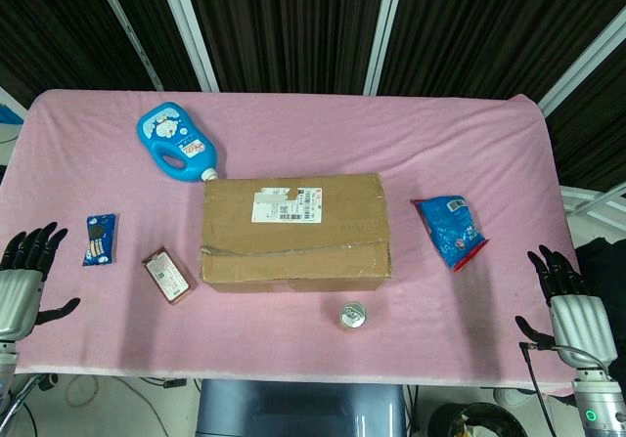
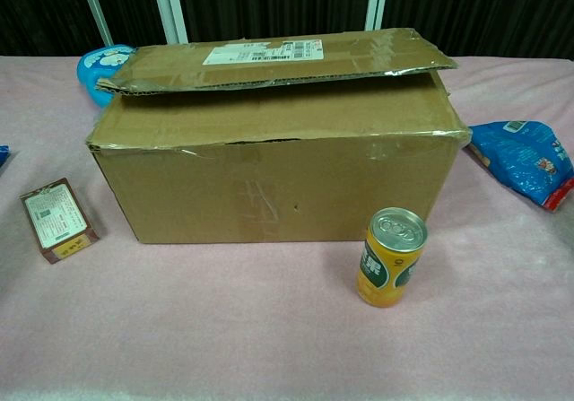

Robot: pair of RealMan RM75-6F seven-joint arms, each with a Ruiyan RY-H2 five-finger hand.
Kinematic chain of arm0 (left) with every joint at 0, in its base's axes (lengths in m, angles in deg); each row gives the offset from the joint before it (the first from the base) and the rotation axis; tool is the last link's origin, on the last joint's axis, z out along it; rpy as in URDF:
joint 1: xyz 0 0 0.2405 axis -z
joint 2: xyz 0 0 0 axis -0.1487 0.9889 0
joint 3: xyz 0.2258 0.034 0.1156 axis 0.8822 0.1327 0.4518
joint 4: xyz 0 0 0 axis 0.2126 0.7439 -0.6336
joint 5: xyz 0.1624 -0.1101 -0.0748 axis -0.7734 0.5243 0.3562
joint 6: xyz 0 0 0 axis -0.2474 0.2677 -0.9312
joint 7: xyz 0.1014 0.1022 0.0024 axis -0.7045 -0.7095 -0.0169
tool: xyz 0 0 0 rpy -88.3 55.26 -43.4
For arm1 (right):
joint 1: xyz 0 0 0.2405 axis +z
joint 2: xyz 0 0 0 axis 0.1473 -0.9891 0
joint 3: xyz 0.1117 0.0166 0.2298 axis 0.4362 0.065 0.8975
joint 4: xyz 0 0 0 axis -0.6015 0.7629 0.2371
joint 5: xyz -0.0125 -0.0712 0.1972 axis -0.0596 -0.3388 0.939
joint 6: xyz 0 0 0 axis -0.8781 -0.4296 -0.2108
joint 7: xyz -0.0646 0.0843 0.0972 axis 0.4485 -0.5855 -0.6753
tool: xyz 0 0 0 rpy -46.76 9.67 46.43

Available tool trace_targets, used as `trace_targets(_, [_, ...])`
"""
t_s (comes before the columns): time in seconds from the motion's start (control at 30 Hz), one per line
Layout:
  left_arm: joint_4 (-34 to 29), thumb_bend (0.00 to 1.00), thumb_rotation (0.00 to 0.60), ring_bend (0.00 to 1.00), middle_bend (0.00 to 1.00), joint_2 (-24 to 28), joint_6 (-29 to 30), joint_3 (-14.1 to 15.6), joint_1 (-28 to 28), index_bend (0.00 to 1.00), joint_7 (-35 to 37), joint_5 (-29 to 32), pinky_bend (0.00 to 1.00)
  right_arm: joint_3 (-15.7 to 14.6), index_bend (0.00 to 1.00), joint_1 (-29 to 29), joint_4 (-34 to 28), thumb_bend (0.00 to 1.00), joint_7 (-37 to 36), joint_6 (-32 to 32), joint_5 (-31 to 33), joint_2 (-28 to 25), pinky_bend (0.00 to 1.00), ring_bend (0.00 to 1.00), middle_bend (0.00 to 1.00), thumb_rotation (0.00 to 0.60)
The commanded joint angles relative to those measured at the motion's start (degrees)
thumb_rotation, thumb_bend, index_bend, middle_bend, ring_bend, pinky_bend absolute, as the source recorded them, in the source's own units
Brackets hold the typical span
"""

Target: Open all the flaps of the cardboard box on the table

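The cardboard box (image 1: pixel 294 232) sits at the centre of the desk (image 1: pixel 293 134), which is covered with a pink cloth. Its top flaps are folded down; in the chest view the rear flap (image 2: pixel 278 57) is slightly raised and overlaps the front flap (image 2: pixel 287 118). A white shipping label (image 1: pixel 287 204) is stuck on the rear flap.

The left hand (image 1: pixel 23 276) is at the left edge of the desk, released, fingers spread, grasping nothing. The right hand (image 1: pixel 567 305) is at the right edge, likewise released with fingers apart. Both hands are well apart from the box.

A yellow drink can (image 2: pixel 391 257) stands upright just in front of the box. A blue detergent bottle (image 1: pixel 177 144) lies behind the box's left rear corner. A small brown packet (image 1: pixel 166 276) lies left of the box, and a small blue packet (image 1: pixel 99 239) lies further left. A blue snack bag (image 1: pixel 449 230) lies to the right of the box.
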Motion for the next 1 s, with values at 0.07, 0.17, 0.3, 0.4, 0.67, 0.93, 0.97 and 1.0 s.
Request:
trace_targets(0.07, [0.15, 0.08, 0.600, 0.00, 0.00, -0.06, 0.11, 0.00, 0.00, 0.00, 0.20, -0.14, 0.00, 0.18, 0.00, 0.00, 0.24, 0.26, -0.04, 0.64, -0.52, 0.20, 0.22, 0.00, 0.00, 0.600])
trace_targets(0.17, [0.22, 0.08, 0.600, 0.00, 0.00, -0.08, 0.08, 0.01, -0.02, 0.00, 0.26, -0.09, 0.00, 0.07, 0.00, -0.05, 0.46, 0.26, -0.16, 0.58, -0.53, 0.30, 0.22, 0.00, 0.00, 0.600])
trace_targets(0.3, [0.23, 0.08, 0.600, 0.00, 0.00, -0.11, 0.23, -0.03, -0.06, 0.00, 0.25, -0.11, 0.00, 0.09, 0.00, -0.06, 0.38, 0.26, -0.25, 0.53, -0.43, 0.25, 0.22, 0.00, 0.00, 0.600])
trace_targets(0.4, [0.28, 0.08, 0.600, 0.00, 0.00, -0.16, 0.18, -0.08, -0.02, 0.00, 0.23, -0.03, 0.00, 0.19, 0.00, -0.04, 0.25, 0.26, -0.38, 0.56, -0.34, 0.20, 0.22, 0.00, 0.00, 0.600])
trace_targets(0.67, [0.67, 0.08, 0.600, 0.00, 0.00, -0.34, 0.44, -0.30, -0.11, 0.00, 0.81, 0.21, 0.00, 0.63, 0.00, 0.23, -0.37, 0.26, 0.37, 0.60, -0.22, 0.24, 0.22, 0.00, 0.00, 0.600])
trace_targets(0.93, [0.53, 0.08, 0.600, 0.00, 0.00, -0.18, -0.64, -0.48, 0.16, 0.00, 1.34, 1.18, 0.00, 2.19, 0.00, 1.07, -2.60, 0.26, 1.98, 0.55, 0.76, 0.04, 0.22, 0.00, 0.00, 0.600])
trace_targets(0.97, [0.46, 0.08, 0.600, 0.00, 0.00, -0.12, -0.56, -0.48, 0.16, 0.00, 1.32, 1.10, 0.00, 2.49, 0.00, 1.22, -2.96, 0.26, 2.15, 0.43, 1.11, -0.07, 0.22, 0.00, 0.00, 0.600])
trace_targets(1.0, [0.42, 0.08, 0.600, 0.00, 0.00, -0.07, -0.48, -0.46, 0.12, 0.00, 1.30, 1.03, 0.00, 2.87, 0.00, 1.40, -3.38, 0.26, 2.33, 0.32, 1.48, -0.22, 0.22, 0.00, 0.00, 0.600])
